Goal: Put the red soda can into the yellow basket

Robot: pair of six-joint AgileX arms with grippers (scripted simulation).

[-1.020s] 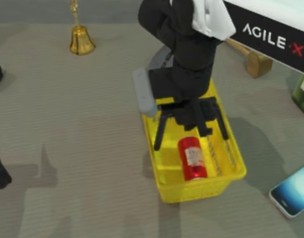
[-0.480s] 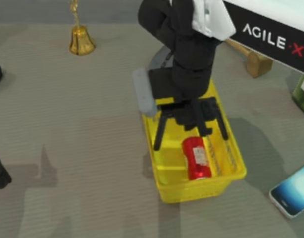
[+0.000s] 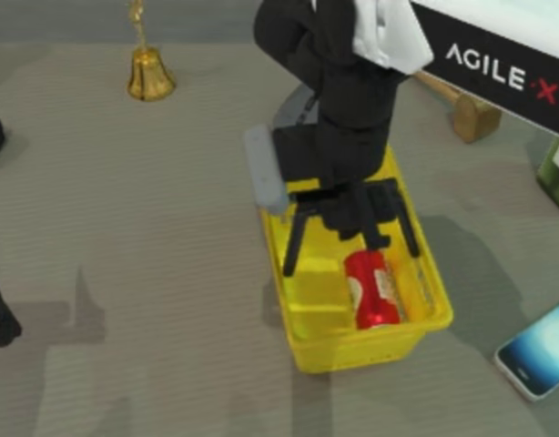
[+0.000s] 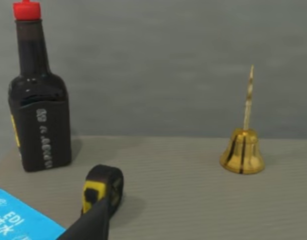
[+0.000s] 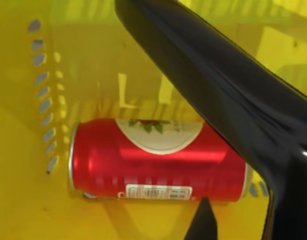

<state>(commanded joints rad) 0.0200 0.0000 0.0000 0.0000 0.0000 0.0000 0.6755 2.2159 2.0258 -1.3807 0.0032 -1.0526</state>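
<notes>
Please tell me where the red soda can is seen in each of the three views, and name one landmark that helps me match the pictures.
Top view: the red soda can lies on its side inside the yellow basket, just below the open right hand.
Left wrist view: not in it.
Right wrist view: the can lies across the middle, on the basket floor.
Shared landmark: the basket's slotted yellow wall, in the top and right wrist views.

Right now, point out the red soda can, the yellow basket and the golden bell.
red soda can [image 3: 372, 289]: top view, middle of its side as it lies in the basket.
yellow basket [image 3: 357, 353]: top view, its near wall.
golden bell [image 3: 150, 76]: top view, its body.
</notes>
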